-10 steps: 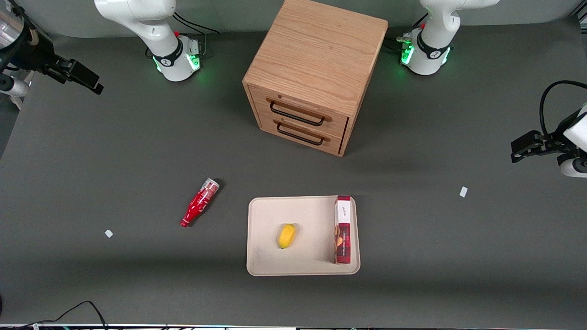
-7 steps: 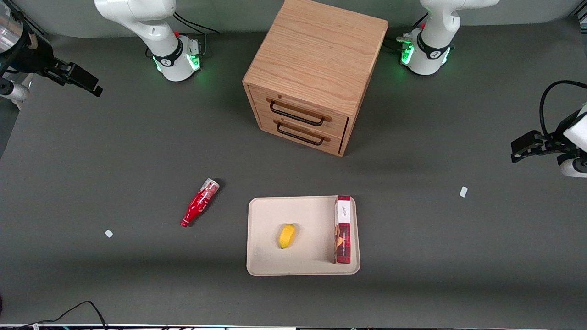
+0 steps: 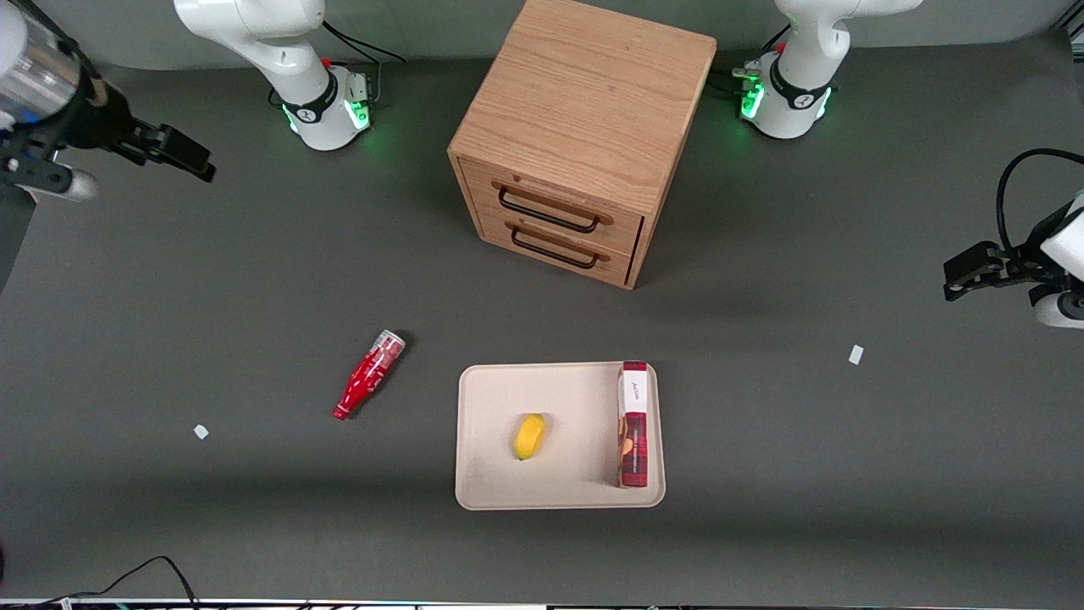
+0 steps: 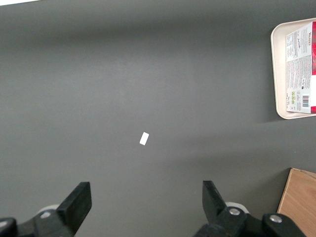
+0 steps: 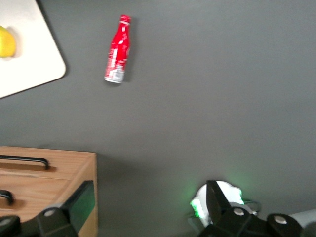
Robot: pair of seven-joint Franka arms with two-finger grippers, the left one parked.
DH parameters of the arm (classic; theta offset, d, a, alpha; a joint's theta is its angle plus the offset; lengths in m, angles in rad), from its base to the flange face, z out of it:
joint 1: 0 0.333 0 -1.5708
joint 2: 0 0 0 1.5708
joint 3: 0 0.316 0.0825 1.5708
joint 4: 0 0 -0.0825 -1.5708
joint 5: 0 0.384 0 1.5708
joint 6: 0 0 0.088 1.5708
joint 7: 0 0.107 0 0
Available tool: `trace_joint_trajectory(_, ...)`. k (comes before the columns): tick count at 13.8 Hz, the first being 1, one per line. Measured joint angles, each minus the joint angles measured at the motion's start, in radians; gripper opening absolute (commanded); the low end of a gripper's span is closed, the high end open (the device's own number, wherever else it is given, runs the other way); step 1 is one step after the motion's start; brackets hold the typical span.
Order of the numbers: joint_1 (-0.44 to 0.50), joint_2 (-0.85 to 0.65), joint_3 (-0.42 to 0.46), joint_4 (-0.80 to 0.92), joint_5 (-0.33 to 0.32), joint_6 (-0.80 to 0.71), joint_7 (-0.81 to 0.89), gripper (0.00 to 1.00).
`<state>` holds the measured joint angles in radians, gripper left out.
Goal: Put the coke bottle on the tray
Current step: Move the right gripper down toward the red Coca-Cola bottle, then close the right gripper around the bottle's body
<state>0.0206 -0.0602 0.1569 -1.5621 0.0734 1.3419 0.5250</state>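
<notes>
Your gripper [image 3: 196,161], open and empty, hovers well apart from the coke bottle [image 3: 368,374] lying on the worktop [image 3: 254,271]; pinch it off-centre and it may roll away from the tray [image 3: 487,398].

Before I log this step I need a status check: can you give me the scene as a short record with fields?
coke bottle: lying on its side on the table, beside the tray, not on it
tray: flat on the table, nearer the front camera than the drawer cabinet
on the tray: a yellow fruit and a red-and-white carton
gripper: open, holding nothing, high at the working arm's end of the table, well apart from the bottle
task state: bottle not yet grasped
</notes>
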Motion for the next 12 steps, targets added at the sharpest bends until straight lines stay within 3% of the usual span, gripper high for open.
trace_joint_trajectory(4,0.008,0.248,0.036,-0.005,0.012,0.208,0.210,1.00)
trace_joint_trajectory(7,0.018,0.412,0.042,-0.102,0.011,0.450,0.330,1.00)
trace_joint_trajectory(12,0.029,0.574,0.047,-0.273,-0.064,0.835,0.432,1.00)
